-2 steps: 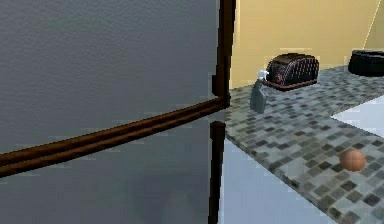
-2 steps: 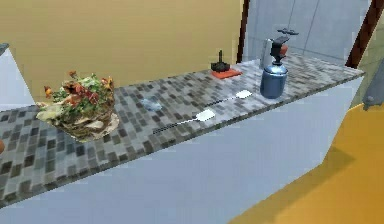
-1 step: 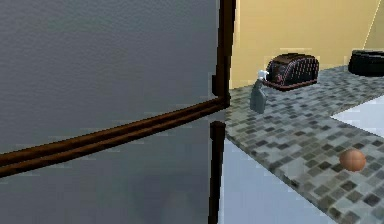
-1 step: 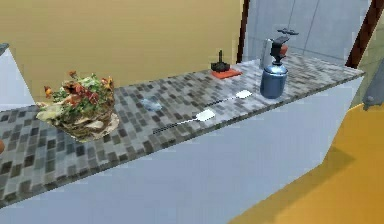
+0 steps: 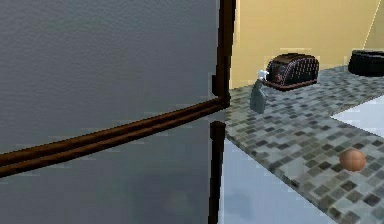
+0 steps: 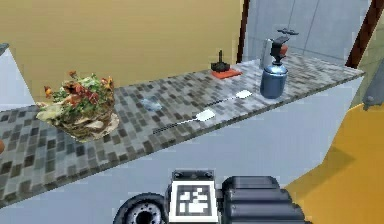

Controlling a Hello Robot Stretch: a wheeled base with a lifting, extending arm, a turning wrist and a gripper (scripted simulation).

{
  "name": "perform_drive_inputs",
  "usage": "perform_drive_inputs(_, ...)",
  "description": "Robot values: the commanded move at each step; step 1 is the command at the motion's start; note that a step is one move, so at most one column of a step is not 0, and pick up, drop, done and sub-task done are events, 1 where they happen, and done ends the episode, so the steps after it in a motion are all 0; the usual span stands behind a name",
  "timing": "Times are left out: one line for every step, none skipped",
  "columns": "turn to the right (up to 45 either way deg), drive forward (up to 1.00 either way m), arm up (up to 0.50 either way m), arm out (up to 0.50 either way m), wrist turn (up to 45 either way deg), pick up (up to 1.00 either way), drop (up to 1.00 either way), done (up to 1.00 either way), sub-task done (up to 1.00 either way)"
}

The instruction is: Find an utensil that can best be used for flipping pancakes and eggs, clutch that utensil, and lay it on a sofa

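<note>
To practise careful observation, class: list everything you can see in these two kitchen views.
worktop: one, grey mosaic, along yellow wall
leafy bowl: one, green and red, arm side view's left
thin utensils: two, white-ended, lying mid-worktop
jug-like vessel: one, blue-grey, worktop's right
small object: one, dark on red, near wall
toaster: one, dark, by wall
small bottle: one, grey, beside toaster
round item: one, brown, on worktop
pot: one, black, forward view's top right
tall panel: one, grey, brown-trimmed, forward view's left
robot's body: dark, white marked square, bottom edge
</note>
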Motion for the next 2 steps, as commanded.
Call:
perform_drive_inputs(0.0,0.0,0.0,0.4,0.0,0.0,0.0,0.0,0.0)
perform_drive_inputs(0.0,0.0,0.0,0.0,45.0,0.0,0.0,0.0,0.0)
